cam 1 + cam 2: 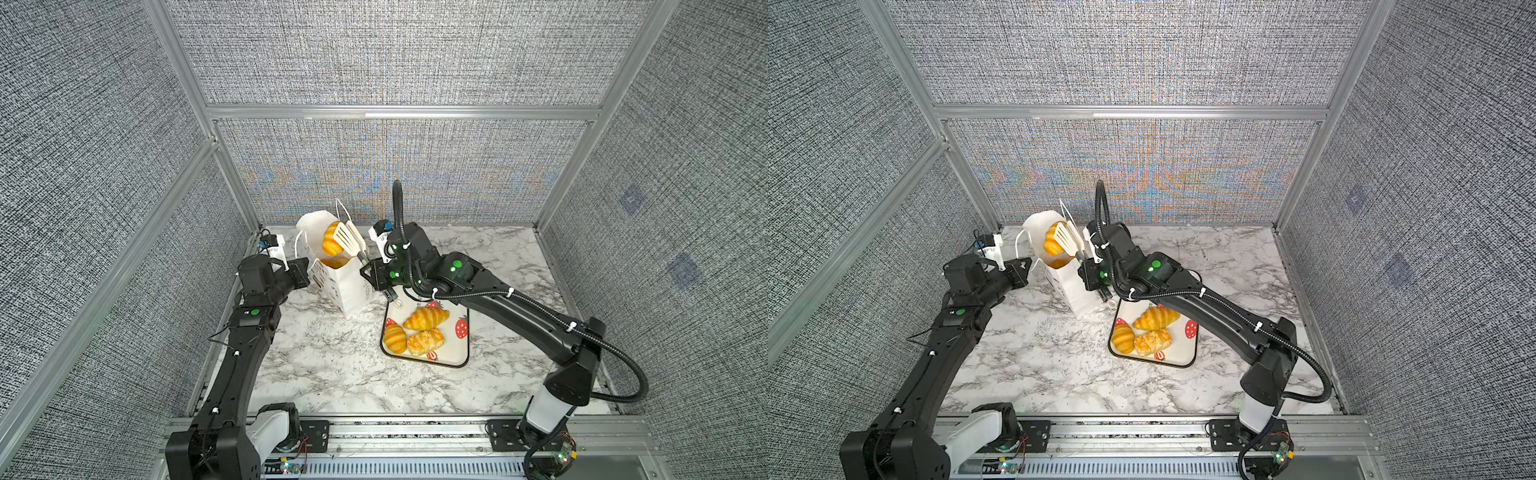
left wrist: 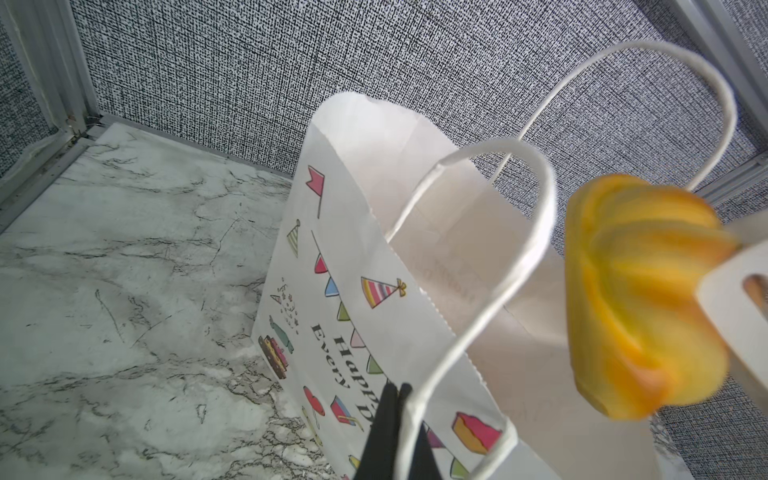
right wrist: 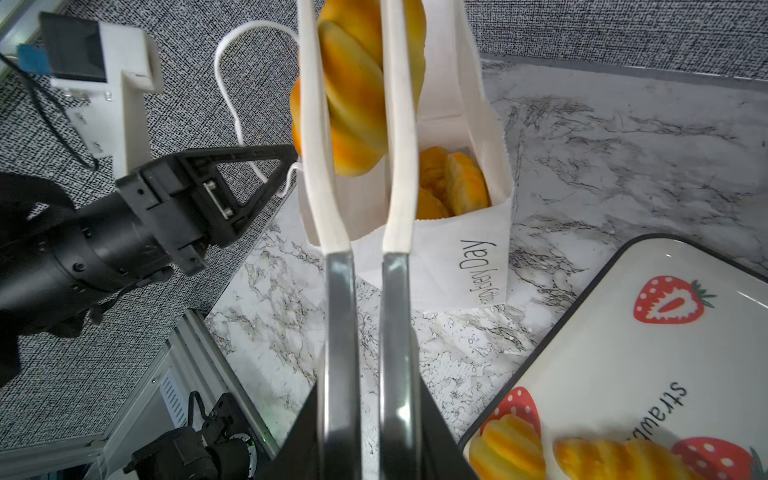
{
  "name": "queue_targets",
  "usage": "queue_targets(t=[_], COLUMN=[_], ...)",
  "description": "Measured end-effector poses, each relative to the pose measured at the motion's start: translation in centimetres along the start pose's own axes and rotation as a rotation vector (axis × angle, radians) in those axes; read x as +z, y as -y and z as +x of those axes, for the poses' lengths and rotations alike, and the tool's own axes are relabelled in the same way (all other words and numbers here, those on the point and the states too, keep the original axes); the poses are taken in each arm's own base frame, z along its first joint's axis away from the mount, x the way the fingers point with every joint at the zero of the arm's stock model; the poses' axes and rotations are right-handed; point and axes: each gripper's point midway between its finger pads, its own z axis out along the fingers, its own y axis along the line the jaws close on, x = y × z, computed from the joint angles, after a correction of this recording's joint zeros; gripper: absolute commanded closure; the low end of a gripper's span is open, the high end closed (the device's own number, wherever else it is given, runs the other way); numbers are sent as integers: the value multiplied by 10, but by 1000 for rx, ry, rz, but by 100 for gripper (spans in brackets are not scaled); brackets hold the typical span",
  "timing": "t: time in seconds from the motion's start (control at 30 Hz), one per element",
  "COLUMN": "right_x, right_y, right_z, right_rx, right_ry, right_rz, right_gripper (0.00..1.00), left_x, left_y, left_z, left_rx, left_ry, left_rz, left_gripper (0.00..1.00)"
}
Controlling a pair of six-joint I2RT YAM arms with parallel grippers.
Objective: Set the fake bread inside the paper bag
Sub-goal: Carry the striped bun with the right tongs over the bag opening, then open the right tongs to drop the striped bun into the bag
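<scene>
Right wrist view: ridged roll [image 3: 353, 104] clamped over the open paper bag [image 3: 457, 257]
The right claw [image 3: 370, 415] grips the steel handles of the white tongs [image 3: 316, 166], whose blades squeeze the glossy golden-orange roll, striped with darker ridges, just above the bag's mouth. The left claw [image 3: 289, 160] is pinched shut on the bag's cord handle [image 2: 549, 208]. More orange pastries [image 3: 457, 183] lie inside the bag, upright near the bench's [image 1: 332, 374] far edge. Beside it, the strawberry tray [image 1: 457, 357] carries a croissant [image 1: 426, 318], an oval roll [image 1: 395, 338] and a flaky pastry [image 1: 424, 341]
</scene>
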Motion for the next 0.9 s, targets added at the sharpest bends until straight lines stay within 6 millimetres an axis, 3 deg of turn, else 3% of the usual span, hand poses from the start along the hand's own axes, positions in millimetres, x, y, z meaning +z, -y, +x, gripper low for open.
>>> queue_targets(t=[0.9], right_x=[16], right_y=[6], right_z=[22], right_rx=[31], right_ry=[-67], right_rz=[-5], right_gripper=[70], left_x=[0], left_y=[0], left_z=[0], left_rx=[13], left_ry=[3], left_rz=[-5], left_gripper=[100])
